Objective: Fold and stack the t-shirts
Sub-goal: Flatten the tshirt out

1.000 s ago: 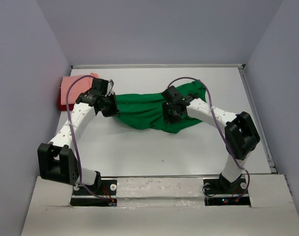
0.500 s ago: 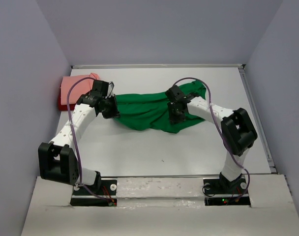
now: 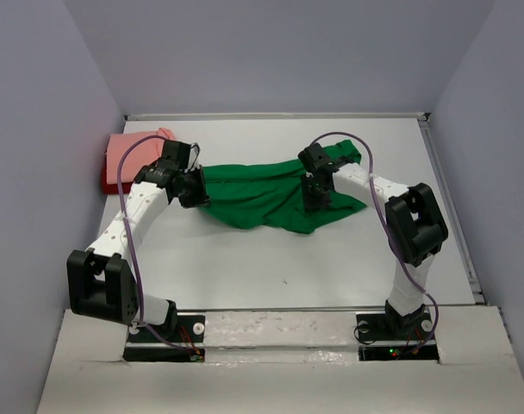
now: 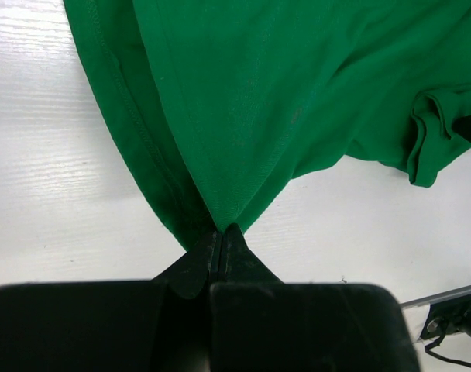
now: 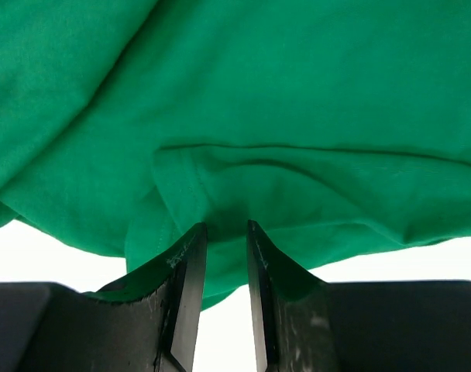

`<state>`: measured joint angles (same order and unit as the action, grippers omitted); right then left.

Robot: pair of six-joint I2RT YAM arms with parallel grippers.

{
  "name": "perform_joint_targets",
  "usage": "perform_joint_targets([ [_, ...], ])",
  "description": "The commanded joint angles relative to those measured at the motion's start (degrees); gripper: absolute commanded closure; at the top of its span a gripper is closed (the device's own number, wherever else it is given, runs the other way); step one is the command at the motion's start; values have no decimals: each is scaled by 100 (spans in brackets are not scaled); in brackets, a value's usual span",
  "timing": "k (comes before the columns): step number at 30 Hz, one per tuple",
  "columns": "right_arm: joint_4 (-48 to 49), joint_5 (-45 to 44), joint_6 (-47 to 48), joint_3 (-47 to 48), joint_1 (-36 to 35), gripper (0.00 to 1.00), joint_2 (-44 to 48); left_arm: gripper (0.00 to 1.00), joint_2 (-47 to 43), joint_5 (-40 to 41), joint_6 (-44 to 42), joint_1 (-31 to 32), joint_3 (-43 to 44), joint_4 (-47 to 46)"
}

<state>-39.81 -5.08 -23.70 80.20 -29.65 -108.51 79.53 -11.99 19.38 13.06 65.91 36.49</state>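
Green t-shirt (image 3: 253, 194) lies crumpled mid-frame on the white desk (image 3: 331, 259), left pincer (image 4: 221, 232) clamped fully shut on its frame-left edge, right pincer (image 5: 224, 226) narrowly parted, just above a bunched fold toward its frame-right end; pink t-shirt (image 3: 128, 153) sits upper left.

A fixed camera, high at the near edge, looks down over the tabletop (image 3: 245, 259). Wrist cameras look close along the left hand (image 4: 221, 231) and right hand (image 5: 225, 226); all share the green t-shirt (image 3: 253, 197).
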Motion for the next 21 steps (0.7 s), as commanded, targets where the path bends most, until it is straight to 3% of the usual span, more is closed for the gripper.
perform_joint_targets([
  [1, 167, 262, 120, 163, -23, 65, 5, 100, -122, -102, -74, 21, 229, 51],
  [8, 237, 340, 199, 48, -23, 43, 251, 100, -78, -181, -74, 21, 98, -37],
  [12, 255, 368, 191, -31, -23, 40, 207, 100, -78, -181, -66, 21, 106, -46],
  [15, 307, 438, 121, -154, -23, 43, 216, 100, -95, -146, -74, 21, 133, -28],
  [18, 351, 429, 59, -250, -23, 54, 216, 100, -78, -128, -92, 21, 133, -10],
  [19, 351, 429, 50, -268, -23, 62, 207, 100, -78, -128, -92, 21, 124, -19],
  [21, 369, 394, 6, -321, -23, 65, 234, 100, -78, -137, -92, 21, 124, -10],
])
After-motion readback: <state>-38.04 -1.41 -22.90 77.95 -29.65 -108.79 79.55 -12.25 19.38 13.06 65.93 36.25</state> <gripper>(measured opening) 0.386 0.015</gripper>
